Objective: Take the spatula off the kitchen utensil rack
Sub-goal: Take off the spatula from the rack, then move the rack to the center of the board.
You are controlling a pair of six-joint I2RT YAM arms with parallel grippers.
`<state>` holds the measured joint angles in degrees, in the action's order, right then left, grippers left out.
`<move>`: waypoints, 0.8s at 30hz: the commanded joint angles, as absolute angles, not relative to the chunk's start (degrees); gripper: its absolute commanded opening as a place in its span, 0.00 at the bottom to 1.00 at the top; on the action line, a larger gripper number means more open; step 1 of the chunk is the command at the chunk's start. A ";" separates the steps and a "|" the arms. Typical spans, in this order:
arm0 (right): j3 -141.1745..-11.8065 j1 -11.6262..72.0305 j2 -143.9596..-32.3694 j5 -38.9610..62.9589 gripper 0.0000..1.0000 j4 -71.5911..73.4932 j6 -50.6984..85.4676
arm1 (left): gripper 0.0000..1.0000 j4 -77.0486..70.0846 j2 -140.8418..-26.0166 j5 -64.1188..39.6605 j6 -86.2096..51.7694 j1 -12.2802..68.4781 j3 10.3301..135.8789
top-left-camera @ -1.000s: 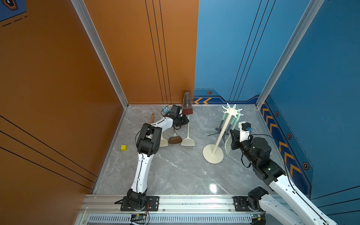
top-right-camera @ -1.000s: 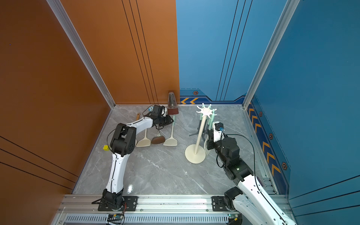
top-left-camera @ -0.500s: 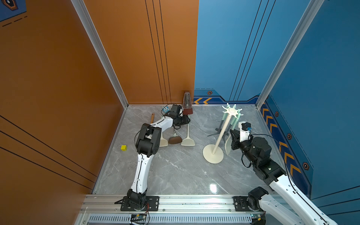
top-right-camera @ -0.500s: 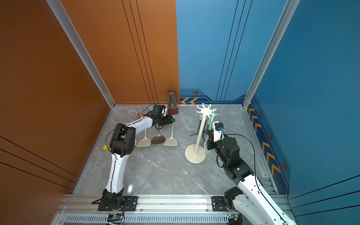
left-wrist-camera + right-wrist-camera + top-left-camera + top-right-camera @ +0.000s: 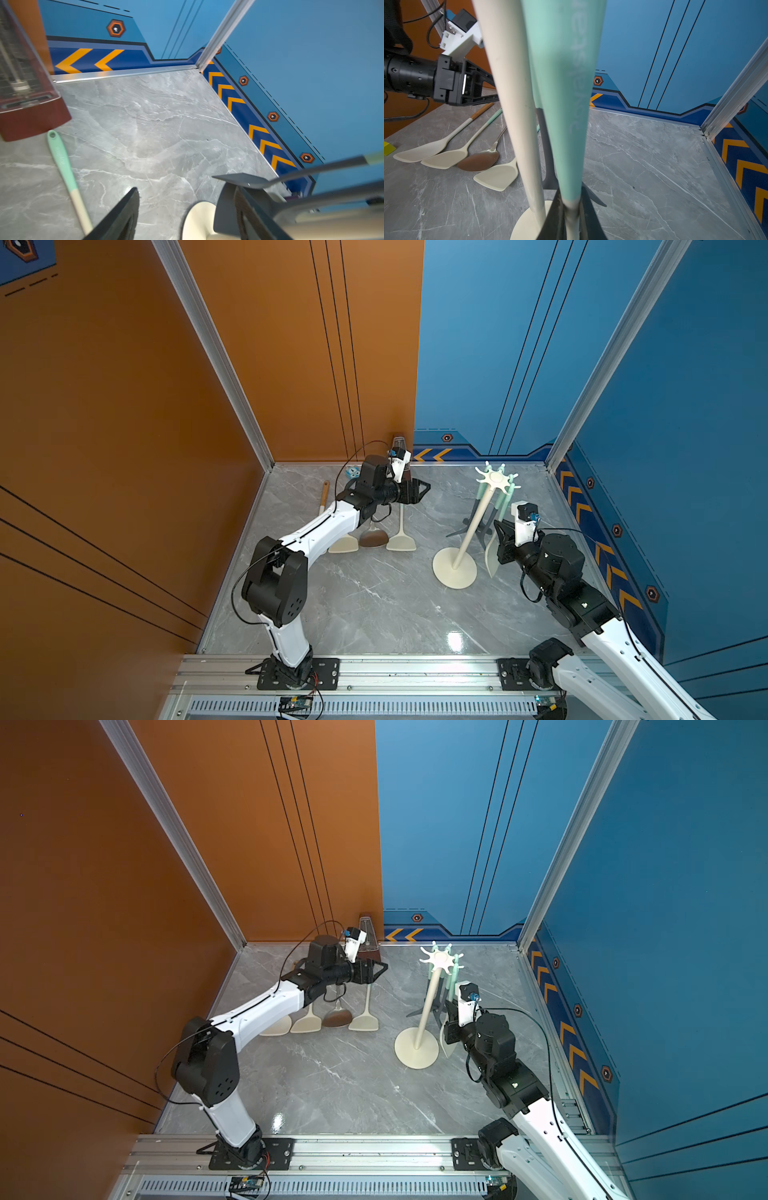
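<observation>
Spatula with a mint handle and a cream neck is pinched between the two black fingers of the right gripper. The fingers are pressed onto the cream neck, just under the place where the mint part ends. From this grip the handle goes up close beside the thin pole of the kitchen utensil rack. Its top end seems to hang on one prong of the white crown, but the top views are too small there to be sure. In both top views the cream blade of the spatula hangs down just beside the round base of the rack, on the side toward the right edge of the bench. Dark grey utensils hang on the rack too, behind the pole. The rack stands upright on the right half of the bench, about midway between the near and far edges.

The left gripper is well apart from the spatula, above the far left part of the bench. Its fingers are spread wide and nothing is between them. Under this arm four utensils lie in a row on the bench with their heads toward the near edge: three have cream heads and one is a brownish spoon. A brown metronome stands at the far edge, just beside this gripper. A small yellow block lies on the bench near the outermost head of the row.
</observation>
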<state>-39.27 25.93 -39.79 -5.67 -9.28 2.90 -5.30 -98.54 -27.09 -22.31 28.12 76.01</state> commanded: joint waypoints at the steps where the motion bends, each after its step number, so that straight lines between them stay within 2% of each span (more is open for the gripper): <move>1: -40.91 26.75 -40.08 -7.68 0.00 -17.40 2.09 | 0.77 -13.80 -93.13 -34.63 -19.19 30.71 70.20; 4: -42.04 27.44 -40.00 -8.91 0.00 -18.97 1.20 | 0.82 -13.77 -87.84 -34.26 -13.53 35.41 67.07; 10: -44.37 29.25 -39.73 -11.82 0.00 -20.99 0.02 | 0.85 -13.77 -84.64 -30.67 -9.15 41.96 67.10; 18: -45.71 30.58 -40.22 -13.64 0.00 -21.33 -0.92 | 0.84 -14.17 -86.52 -24.27 -4.94 46.10 69.43; 24: -47.11 31.85 -41.81 -15.62 0.00 -21.90 -2.74 | 0.80 -22.08 -89.84 -20.28 -5.96 48.21 69.63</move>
